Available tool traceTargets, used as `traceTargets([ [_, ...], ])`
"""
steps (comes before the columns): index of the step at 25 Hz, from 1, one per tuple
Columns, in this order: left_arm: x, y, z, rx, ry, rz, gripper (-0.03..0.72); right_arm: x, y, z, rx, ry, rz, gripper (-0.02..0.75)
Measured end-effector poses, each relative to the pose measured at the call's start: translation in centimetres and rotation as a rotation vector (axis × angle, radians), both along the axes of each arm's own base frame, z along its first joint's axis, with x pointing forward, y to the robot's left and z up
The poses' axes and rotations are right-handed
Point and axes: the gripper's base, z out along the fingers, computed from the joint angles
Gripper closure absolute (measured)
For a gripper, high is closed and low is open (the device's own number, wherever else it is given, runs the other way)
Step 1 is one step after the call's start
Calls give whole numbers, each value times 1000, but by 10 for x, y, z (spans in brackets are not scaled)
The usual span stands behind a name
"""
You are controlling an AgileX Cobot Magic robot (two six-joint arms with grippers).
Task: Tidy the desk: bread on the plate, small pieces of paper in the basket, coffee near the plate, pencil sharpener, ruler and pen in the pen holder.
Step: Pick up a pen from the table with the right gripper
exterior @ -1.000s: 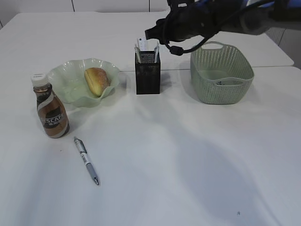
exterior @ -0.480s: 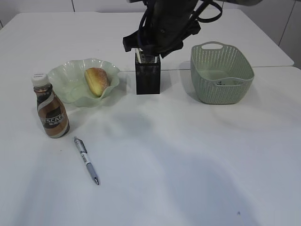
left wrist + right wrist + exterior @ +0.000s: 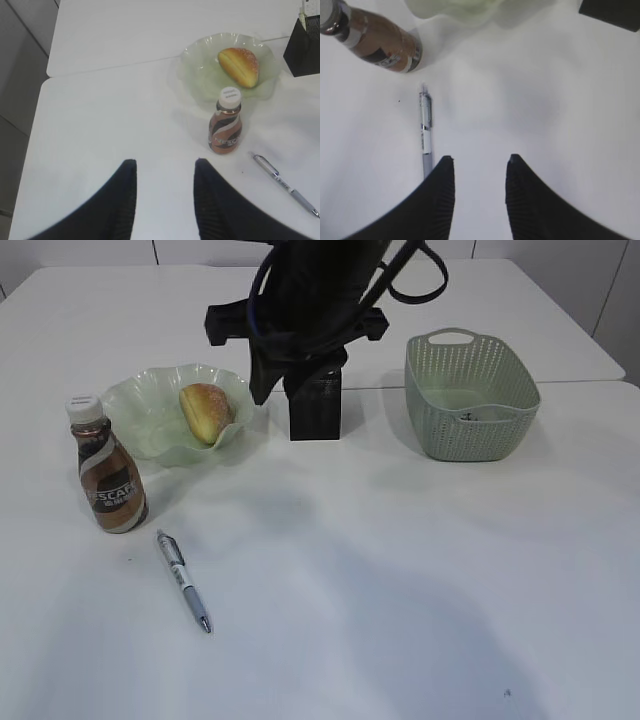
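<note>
A silver pen (image 3: 183, 581) lies on the white table, in front of the coffee bottle (image 3: 110, 480). The bread (image 3: 205, 410) sits on the green plate (image 3: 140, 405). The black pen holder (image 3: 318, 410) is partly hidden behind my right arm. My right gripper (image 3: 264, 378) hangs open and empty above the table between the plate and the holder. In the right wrist view the open jaws (image 3: 479, 160) are just right of the pen (image 3: 426, 127). My left gripper (image 3: 164, 165) is open and empty, left of the bottle (image 3: 226, 122); it is out of the exterior view.
A green woven basket (image 3: 480, 435) stands right of the pen holder, with small dark scraps inside. In the left wrist view, the plate (image 3: 197, 70), bread (image 3: 239, 65), pen (image 3: 285, 184) and holder (image 3: 304, 47) show, with the table's left edge (image 3: 42, 95) close by.
My right arm has swung left from above the basket and pen holder to in front of the holder, toward the plate. Nothing on the table has moved.
</note>
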Motion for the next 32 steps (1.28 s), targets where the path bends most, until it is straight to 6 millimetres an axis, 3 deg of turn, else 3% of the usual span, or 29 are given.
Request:
traceTargets([
  [4,-2,1,-2,2,30,8,421,-18,21,-2,-7,44,69,444],
  [7,-3,1,-4,4,52,13,421,-27,37,-11,-25,77,112,398],
  [17,-6,3,-8,6,115,32,421,-19,86,-29,5,52,175,371],
  [32,-7,3,-9,7,127,35,421,-10,106,-97,-75,150,179,371],
])
